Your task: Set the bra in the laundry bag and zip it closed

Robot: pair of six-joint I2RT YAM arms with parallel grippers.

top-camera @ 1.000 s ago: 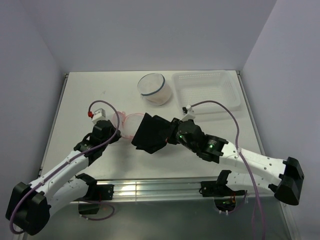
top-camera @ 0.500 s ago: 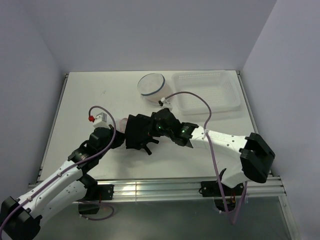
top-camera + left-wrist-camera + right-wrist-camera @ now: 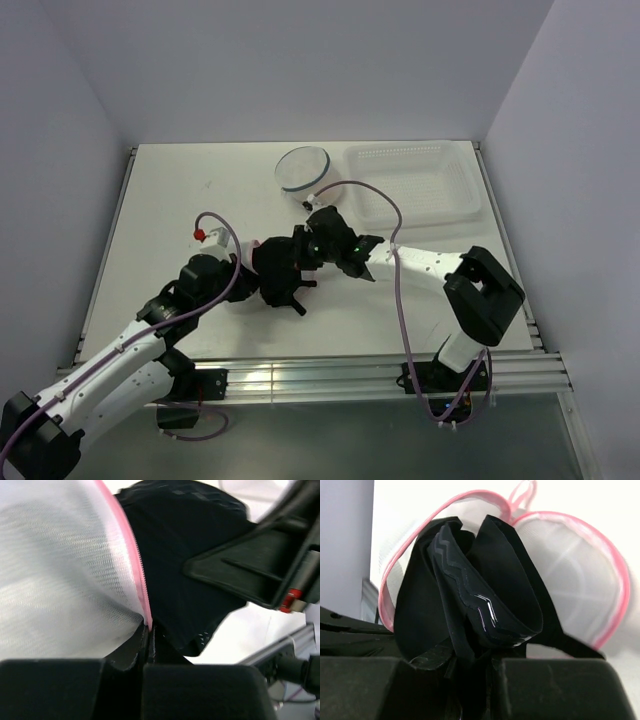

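Note:
The laundry bag [image 3: 60, 570] is white mesh with a pink zipper rim [image 3: 137, 565]. My left gripper [image 3: 149, 627] is shut on that rim. The black bra [image 3: 470, 580] is bunched up, and my right gripper [image 3: 475, 655] is shut on it. It sits at the bag's open mouth, with the pink-edged mesh [image 3: 570, 580] arching behind it. From above, the bra [image 3: 272, 262] lies between the left gripper [image 3: 243, 272] and the right gripper [image 3: 300, 258] and hides nearly all of the bag.
A round white mesh container with a dark rim [image 3: 303, 168] stands at the back middle. A clear plastic basket [image 3: 415, 185] sits to its right. The right arm's cable [image 3: 365, 190] loops over the table near both.
My right arm has swung left, carrying the bra up against the bag's mouth. My left gripper has crept slightly right, still holding the rim.

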